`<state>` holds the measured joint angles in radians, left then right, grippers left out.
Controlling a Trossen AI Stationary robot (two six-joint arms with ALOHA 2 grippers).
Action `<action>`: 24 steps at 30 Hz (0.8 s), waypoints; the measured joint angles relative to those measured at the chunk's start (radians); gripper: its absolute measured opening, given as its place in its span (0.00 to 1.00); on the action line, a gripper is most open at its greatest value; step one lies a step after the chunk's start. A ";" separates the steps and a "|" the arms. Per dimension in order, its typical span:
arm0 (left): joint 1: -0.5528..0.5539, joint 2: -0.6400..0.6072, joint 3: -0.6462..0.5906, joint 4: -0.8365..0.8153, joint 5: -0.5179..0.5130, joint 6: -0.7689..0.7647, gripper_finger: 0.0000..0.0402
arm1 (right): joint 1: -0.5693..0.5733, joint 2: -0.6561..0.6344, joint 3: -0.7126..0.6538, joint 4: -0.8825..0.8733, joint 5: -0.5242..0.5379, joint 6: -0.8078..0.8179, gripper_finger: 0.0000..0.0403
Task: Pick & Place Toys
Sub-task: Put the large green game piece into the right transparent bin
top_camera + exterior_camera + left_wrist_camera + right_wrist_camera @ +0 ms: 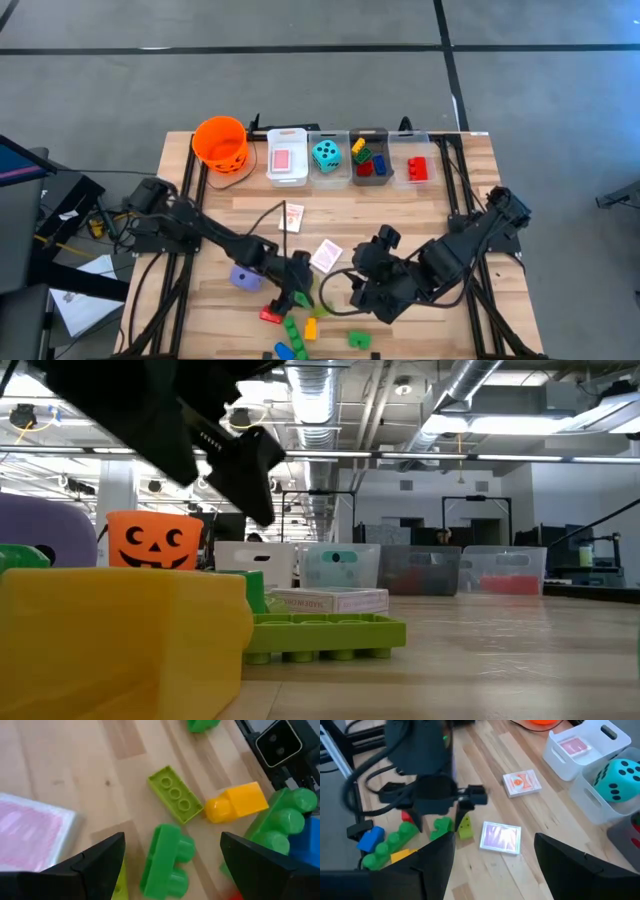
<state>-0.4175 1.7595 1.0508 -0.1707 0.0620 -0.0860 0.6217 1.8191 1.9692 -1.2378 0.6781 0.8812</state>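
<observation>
Loose bricks lie near the table's front edge: a green brick, a flat light-green brick, a yellow brick, a long green brick and a blue one. My left gripper is open and slants down over them, one finger on each side of the green brick without touching it. A red brick and a purple die lie beside it. Two cards lie mid-table. My right gripper hangs open above the table, holding nothing.
Along the far edge stand an orange bucket and several bins: a white one holding a card, one with a teal die, one with mixed bricks, one with red bricks. The two arms are close together at the front middle.
</observation>
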 joint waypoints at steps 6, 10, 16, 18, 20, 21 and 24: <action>-0.038 0.061 0.001 0.073 0.009 0.000 0.80 | 0.007 0.000 -0.005 -0.005 0.000 0.010 0.66; -0.057 0.087 0.000 0.068 -0.003 0.000 0.79 | 0.007 0.000 -0.005 -0.004 0.000 0.009 0.66; -0.066 0.110 0.000 0.068 -0.014 0.000 0.75 | 0.006 0.000 -0.005 -0.004 0.000 0.010 0.66; -0.066 0.113 0.001 0.063 -0.020 0.000 0.74 | 0.006 0.000 -0.005 -0.004 0.000 0.009 0.66; -0.064 0.113 0.000 0.061 -0.023 0.000 0.73 | 0.006 0.000 -0.005 -0.004 0.000 0.009 0.66; -0.064 0.113 0.000 0.061 -0.031 0.000 0.72 | 0.006 0.000 -0.005 -0.004 0.000 0.010 0.66; -0.064 0.113 0.000 0.051 -0.048 0.002 0.71 | 0.006 0.000 -0.005 -0.004 0.000 0.009 0.66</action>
<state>-0.4820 1.8729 1.0508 -0.1202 0.0143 -0.0843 0.6281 1.8194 1.9644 -1.2419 0.6781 0.8906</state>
